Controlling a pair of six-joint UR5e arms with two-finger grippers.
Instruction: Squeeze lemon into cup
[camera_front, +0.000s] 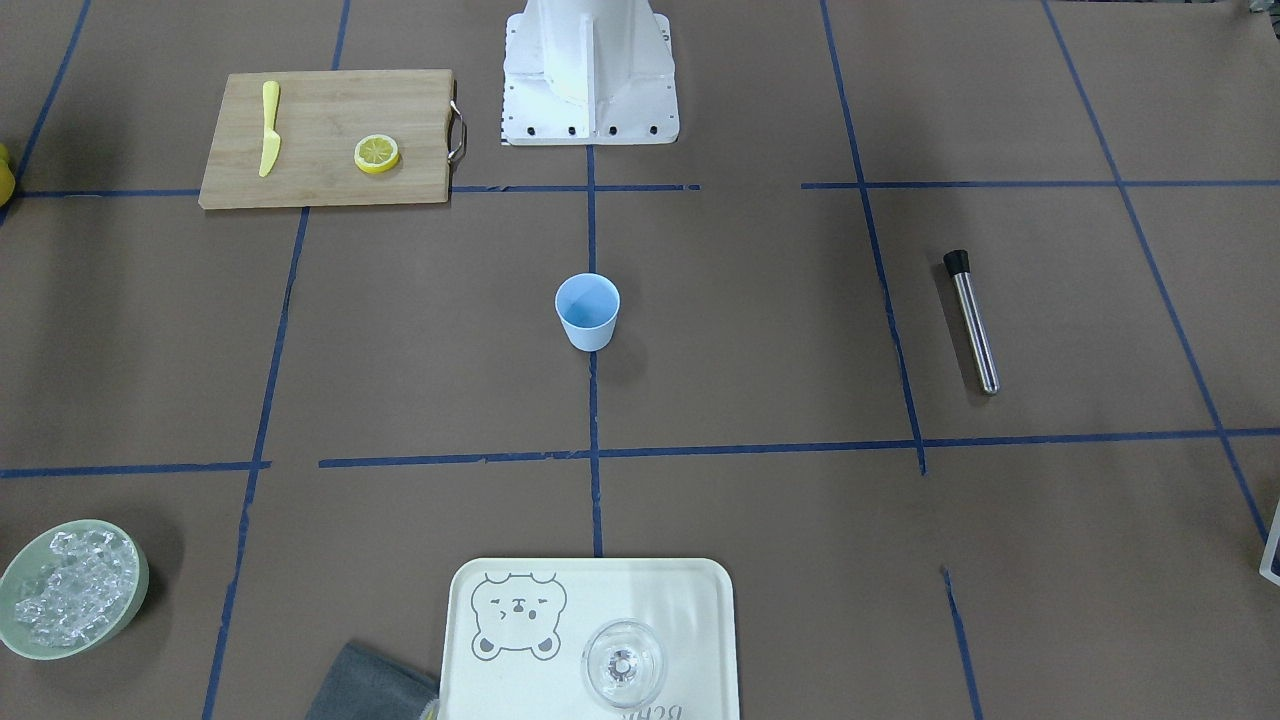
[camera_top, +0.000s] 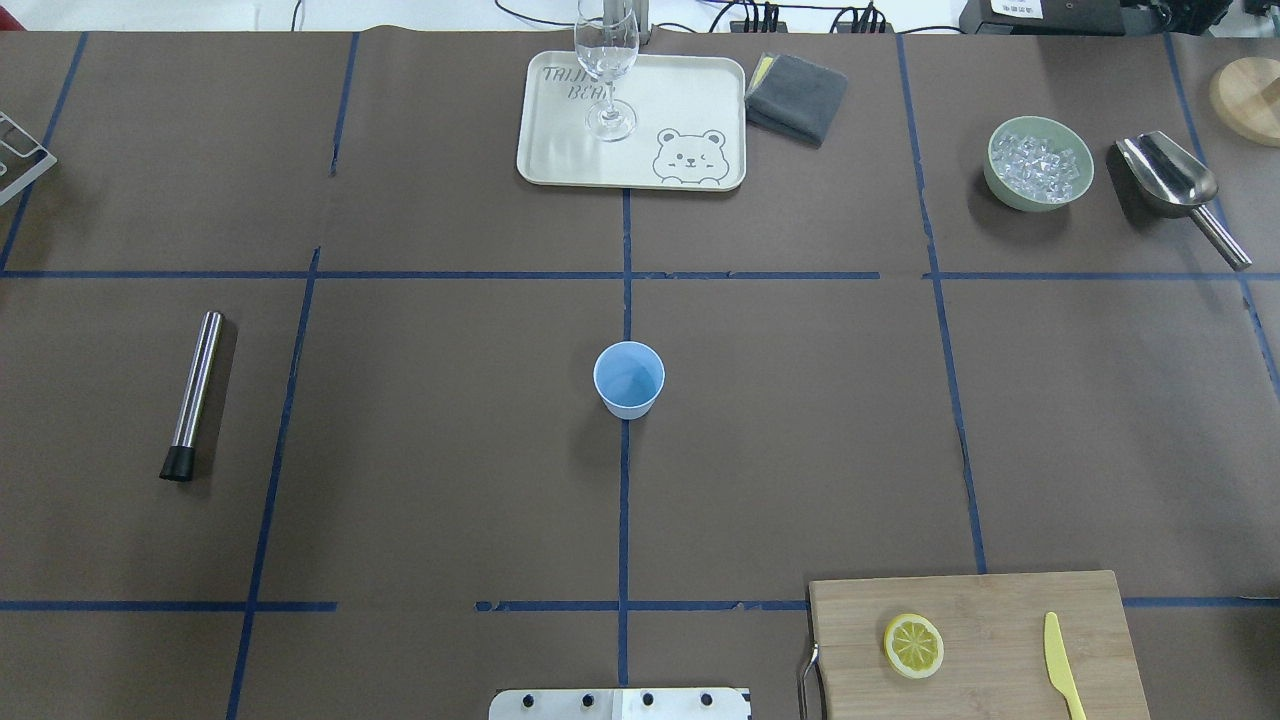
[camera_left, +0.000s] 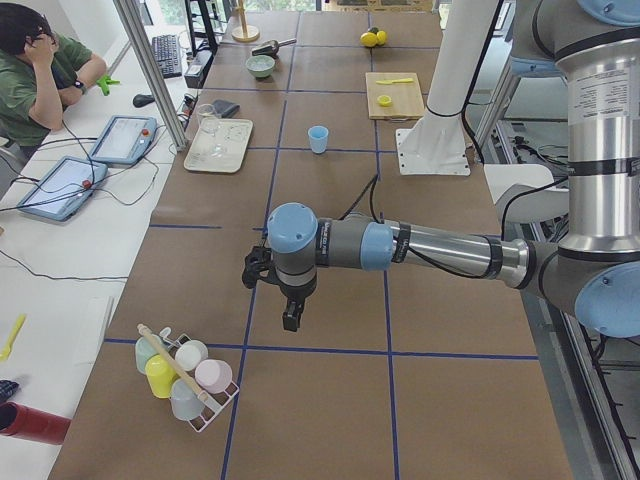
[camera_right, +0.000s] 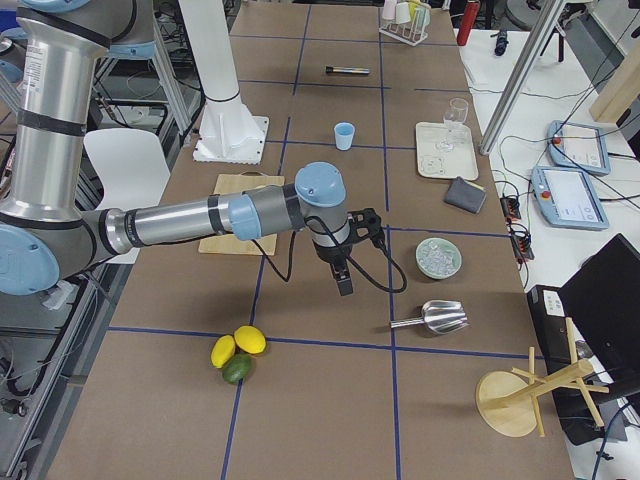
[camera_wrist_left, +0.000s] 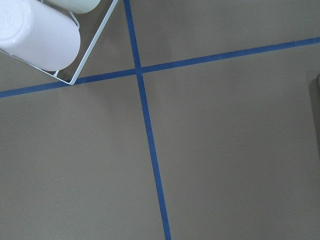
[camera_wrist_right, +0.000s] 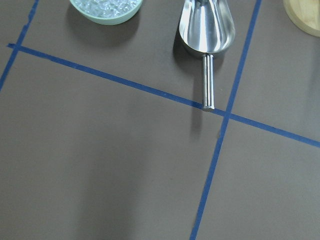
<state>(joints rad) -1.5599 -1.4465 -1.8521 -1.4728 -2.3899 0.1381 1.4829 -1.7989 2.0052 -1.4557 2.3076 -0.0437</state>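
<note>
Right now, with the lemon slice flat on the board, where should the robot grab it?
Probably by its yellow rind, pinched across opposite edges from straight above: the lemon slice lies flat, face up, on the cutting board, so only its rim is offered. The knife lies apart.

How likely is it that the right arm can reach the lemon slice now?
Probably yes: the lemon slice lies bare on the cutting board, the knife well apart, nothing over it.

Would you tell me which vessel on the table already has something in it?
The pale green bowl, filled with ice; the light-blue cup and the stemmed glass on the tray look empty.
</note>
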